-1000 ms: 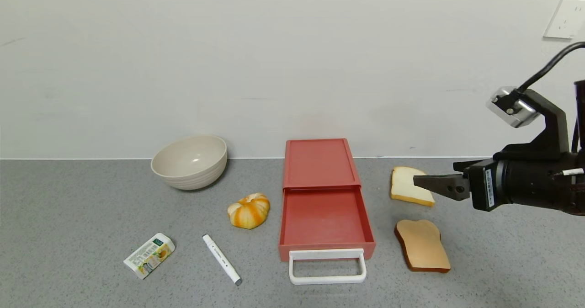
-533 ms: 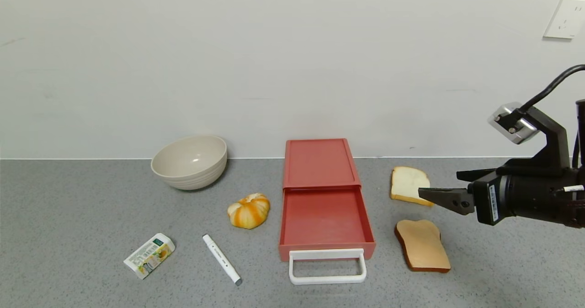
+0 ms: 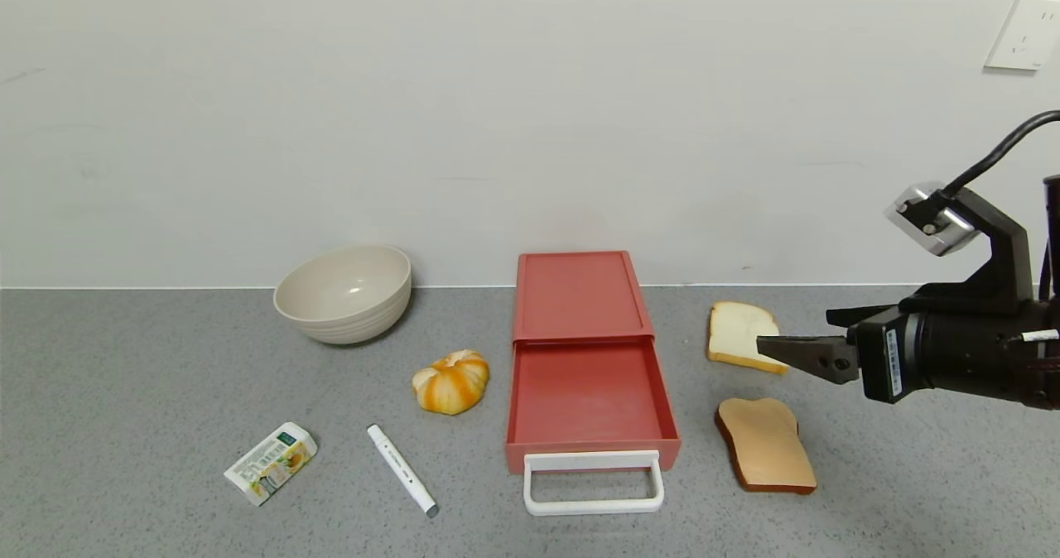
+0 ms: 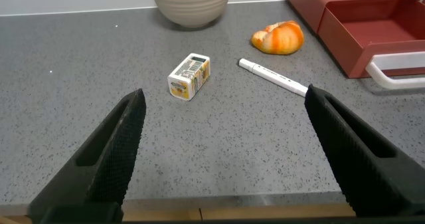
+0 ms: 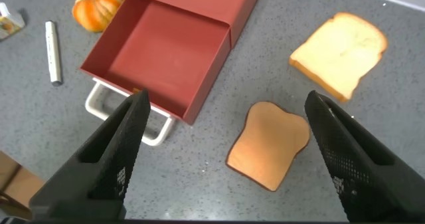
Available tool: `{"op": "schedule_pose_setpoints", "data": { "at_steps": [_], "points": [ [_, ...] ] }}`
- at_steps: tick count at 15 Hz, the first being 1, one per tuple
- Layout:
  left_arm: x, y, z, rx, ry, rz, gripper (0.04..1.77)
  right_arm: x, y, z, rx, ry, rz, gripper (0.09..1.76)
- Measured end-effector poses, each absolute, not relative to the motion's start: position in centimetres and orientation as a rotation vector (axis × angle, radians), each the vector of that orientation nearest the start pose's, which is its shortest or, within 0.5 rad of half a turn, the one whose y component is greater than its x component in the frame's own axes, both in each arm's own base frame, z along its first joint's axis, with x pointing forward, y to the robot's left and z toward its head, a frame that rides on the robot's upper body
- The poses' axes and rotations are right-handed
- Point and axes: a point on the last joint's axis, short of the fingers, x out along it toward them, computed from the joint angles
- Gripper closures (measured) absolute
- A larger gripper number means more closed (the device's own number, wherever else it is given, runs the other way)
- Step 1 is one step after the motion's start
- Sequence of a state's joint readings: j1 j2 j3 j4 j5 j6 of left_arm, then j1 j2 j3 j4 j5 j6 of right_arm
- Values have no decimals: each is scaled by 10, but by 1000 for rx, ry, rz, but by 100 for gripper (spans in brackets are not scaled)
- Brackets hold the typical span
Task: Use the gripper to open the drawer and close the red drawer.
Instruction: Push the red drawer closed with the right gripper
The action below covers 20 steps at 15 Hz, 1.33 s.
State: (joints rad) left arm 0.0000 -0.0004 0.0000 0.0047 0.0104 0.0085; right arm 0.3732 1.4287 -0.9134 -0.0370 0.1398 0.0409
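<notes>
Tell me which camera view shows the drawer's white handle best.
The head view: the whole white handle shows as a complete loop in front of the open red drawer. The right wrist view has it partly behind a finger of the right gripper; the left wrist view catches only a piece at the edge.

A plain white wall (image 3: pixel 497 111), bearing a white socket plate (image 3: pixel 1024 34), rises behind the speckled grey countertop (image 3: pixel 124 392).

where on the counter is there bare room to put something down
Bare counter lies left of the bowl and the small carton, and on the near right past the brown toast. It is crowded between pumpkin, marker and open drawer.
</notes>
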Motion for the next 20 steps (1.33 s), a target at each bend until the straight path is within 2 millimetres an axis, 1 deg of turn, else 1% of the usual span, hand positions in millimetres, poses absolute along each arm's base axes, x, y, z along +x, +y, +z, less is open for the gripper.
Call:
{"op": "schedule_pose_setpoints", "data": {
  "at_steps": [3, 5, 8, 10, 12, 14, 18, 20],
  "points": [
    [-23, 0, 75, 9, 4, 10, 8, 220, 93, 237, 33, 535, 482, 14],
    [-23, 0, 75, 9, 4, 10, 8, 219, 98, 249, 99, 598, 465, 14],
    [-23, 0, 75, 9, 4, 10, 8, 218, 111, 268, 206, 743, 414, 14],
    [-23, 0, 75, 9, 4, 10, 8, 220, 126, 276, 280, 849, 383, 14],
    [-23, 0, 75, 9, 4, 10, 8, 225, 147, 274, 313, 928, 377, 14],
    [-23, 0, 75, 9, 4, 11, 8, 228, 170, 265, 289, 970, 377, 14],
    [-23, 0, 75, 9, 4, 13, 8, 226, 215, 237, 171, 1040, 403, 14],
    [-23, 0, 75, 9, 4, 13, 8, 224, 232, 224, 78, 1054, 446, 14]
  ]
}}
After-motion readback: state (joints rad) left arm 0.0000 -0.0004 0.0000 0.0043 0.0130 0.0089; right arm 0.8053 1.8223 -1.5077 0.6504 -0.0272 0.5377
